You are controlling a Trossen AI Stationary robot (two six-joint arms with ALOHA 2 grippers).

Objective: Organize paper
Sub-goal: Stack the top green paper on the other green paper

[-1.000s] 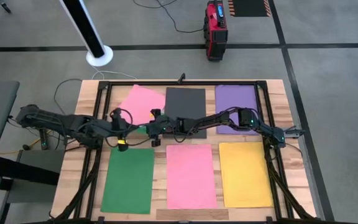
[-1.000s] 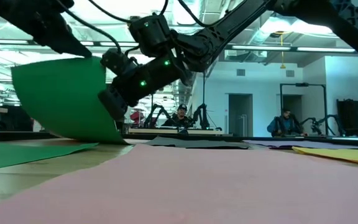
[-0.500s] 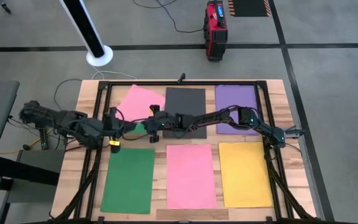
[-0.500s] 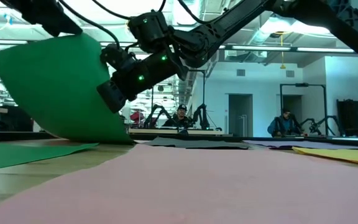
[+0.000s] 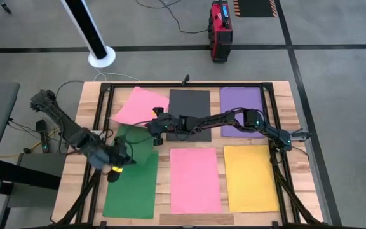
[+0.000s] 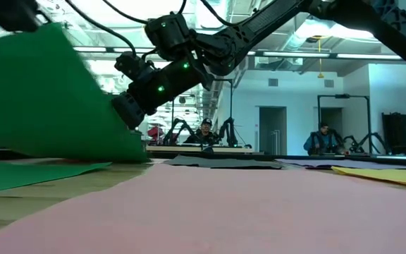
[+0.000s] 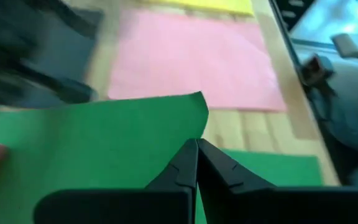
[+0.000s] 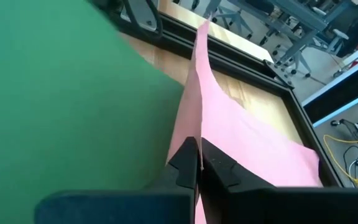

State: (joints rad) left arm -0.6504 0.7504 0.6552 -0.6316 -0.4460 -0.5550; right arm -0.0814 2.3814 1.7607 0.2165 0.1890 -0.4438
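On the left side of the table the left gripper (image 5: 115, 166) hangs over the front row, its fingers pressed together on the edge of a loose green sheet (image 5: 135, 141), which it holds lifted and tilted so that it stands like a wall in the low view (image 6: 44, 99). Beneath it a second green sheet (image 5: 131, 191) lies flat at the front left corner. Toward the middle, the right gripper (image 5: 155, 126) reaches across from the far side, its fingers pinched shut on the edge of a slanted pink sheet (image 5: 140, 105) lying at the back, which curls upward in its wrist view (image 8: 229, 137). Beside that lie a dark grey sheet (image 5: 189, 102) and then a purple sheet (image 5: 240, 102). Nearer the front, another pink sheet (image 5: 196, 179) lies flat at centre, with a yellow sheet (image 5: 250, 177) to its right.
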